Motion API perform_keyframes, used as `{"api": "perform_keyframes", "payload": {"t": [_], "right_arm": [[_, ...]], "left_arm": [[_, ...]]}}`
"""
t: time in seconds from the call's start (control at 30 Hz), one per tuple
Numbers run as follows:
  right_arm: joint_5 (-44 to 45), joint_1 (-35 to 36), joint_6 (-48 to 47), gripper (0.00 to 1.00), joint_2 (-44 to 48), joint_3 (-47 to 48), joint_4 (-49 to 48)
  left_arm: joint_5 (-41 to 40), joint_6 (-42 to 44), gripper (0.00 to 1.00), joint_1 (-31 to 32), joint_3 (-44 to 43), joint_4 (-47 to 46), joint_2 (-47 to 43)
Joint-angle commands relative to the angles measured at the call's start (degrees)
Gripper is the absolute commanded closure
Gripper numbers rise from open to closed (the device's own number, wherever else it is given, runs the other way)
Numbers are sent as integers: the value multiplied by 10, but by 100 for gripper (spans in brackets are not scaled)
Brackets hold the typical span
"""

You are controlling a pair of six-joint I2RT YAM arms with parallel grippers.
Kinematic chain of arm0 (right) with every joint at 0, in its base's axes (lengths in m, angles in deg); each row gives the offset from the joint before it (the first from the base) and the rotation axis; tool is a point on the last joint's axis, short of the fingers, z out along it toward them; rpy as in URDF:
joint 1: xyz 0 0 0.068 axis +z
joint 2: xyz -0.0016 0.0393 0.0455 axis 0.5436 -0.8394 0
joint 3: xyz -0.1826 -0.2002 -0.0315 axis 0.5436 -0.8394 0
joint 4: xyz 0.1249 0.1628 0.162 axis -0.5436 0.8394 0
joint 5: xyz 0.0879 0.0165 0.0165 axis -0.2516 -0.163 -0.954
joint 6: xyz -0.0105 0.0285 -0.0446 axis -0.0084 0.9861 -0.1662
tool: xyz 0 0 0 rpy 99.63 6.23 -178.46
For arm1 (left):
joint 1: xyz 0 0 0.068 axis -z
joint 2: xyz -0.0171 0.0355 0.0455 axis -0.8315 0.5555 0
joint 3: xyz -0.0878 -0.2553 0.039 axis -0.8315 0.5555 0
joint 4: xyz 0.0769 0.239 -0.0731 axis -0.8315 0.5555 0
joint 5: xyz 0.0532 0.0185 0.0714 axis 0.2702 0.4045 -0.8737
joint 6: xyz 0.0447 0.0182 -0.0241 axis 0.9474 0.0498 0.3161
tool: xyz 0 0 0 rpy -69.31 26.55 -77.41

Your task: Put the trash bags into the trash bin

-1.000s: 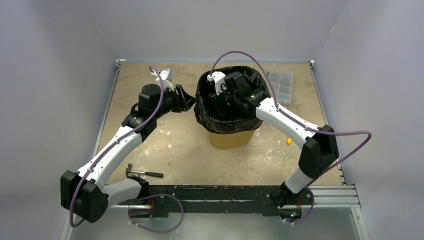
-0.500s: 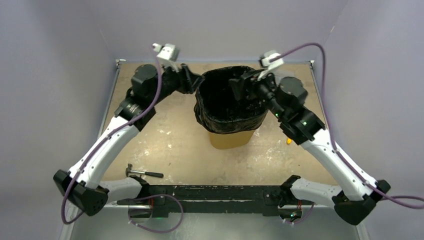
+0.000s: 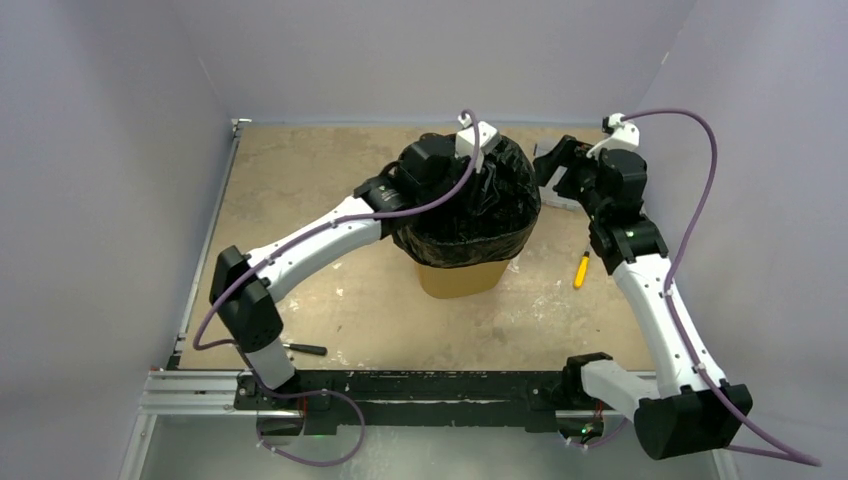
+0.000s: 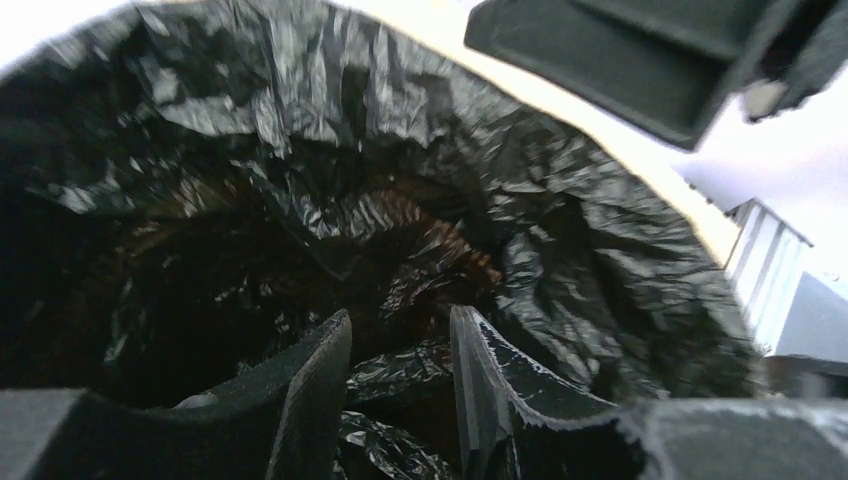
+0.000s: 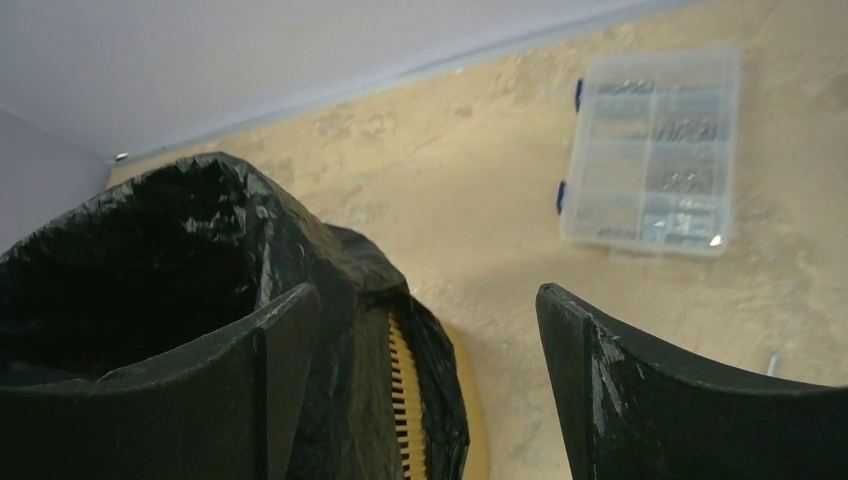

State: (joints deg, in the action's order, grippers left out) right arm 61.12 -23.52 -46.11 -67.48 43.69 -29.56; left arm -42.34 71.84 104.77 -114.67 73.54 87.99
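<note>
Black trash bag (image 3: 470, 215) sits in the orange mesh trash bin (image 3: 458, 279), standing mid-table. Its mouth is spread wide and the film is folded over the rim, hanging down the outer wall. Only the lower orange part of the bin shows from above. The right wrist view shows a strip of mesh where the film stops short.

Changes: 1 s ago the right arm was down in the bin and the left arm was parked beside the bin's left wall. 0.5 s ago both were at the rim, 1 on each side. Now they have swapped. The left gripper (image 4: 400, 320) is inside the bag, jaws a narrow gap apart. Wrinkled film lies below and between the fingers (image 4: 318, 395), but can't tell if any is pinched. The right gripper (image 5: 420, 300) has backed out and hangs just off the bin's right rim, jaws spread wide and holding nothing.

Reading: bag is already seated, so this looks like late-stage work. The left arm is probably pushing film toward the base or smoothing the liner, with the right arm clear of it. Likely near done. Risk is dragging film back out on withdrawal.

Outward: clear compartment box (image 5: 655, 150) lies beyond the right gripper on the table (image 3: 300, 200). A yellow-handled screwdriver (image 3: 580, 270) lies right of the bin, well apart from it.
</note>
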Motion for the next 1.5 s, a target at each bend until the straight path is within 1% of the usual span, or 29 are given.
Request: {"api": "perform_keyframes", "payload": {"t": [0.0,0.07,0.17,0.3,0.4,0.5,0.6,0.73,0.83,0.97,1.1,1.3,1.47], "right_arm": [[-114,-35,62,18,-3,-18,-16],[-147,-52,73,18,-13,-27,-22],[-193,-69,84,18,-17,-44,-37],[-233,-80,98,18,-20,-69,-60],[-251,-82,107,18,-26,-85,-70],[-253,-83,116,18,-24,-98,-78],[-258,-85,126,18,-22,-102,-81],[-268,-86,131,18,-12,-108,-91],[-279,-86,130,18,-14,-109,-91],[-263,-86,129,18,-9,-109,-84],[-203,-87,134,18,3,-106,-70],[-149,-90,127,18,14,-104,-49],[-127,-91,137,18,31,-111,-40]], "left_arm": [[-13,-19,60,4,6,-37,16],[-23,-20,61,7,18,-45,26],[-33,-29,61,7,51,-83,44],[-40,-32,62,9,64,-117,82],[-21,-35,62,9,37,-104,115],[-39,-34,62,10,19,-71,152],[-47,-36,64,10,32,-64,171],[-48,-39,64,10,64,-77,166],[-42,-30,64,10,57,-62,171],[-25,-19,63,10,22,-37,163],[-23,-11,59,10,-10,-11,140],[-51,12,58,10,-63,70,133],[-54,29,58,10,-85,112,130]]}}
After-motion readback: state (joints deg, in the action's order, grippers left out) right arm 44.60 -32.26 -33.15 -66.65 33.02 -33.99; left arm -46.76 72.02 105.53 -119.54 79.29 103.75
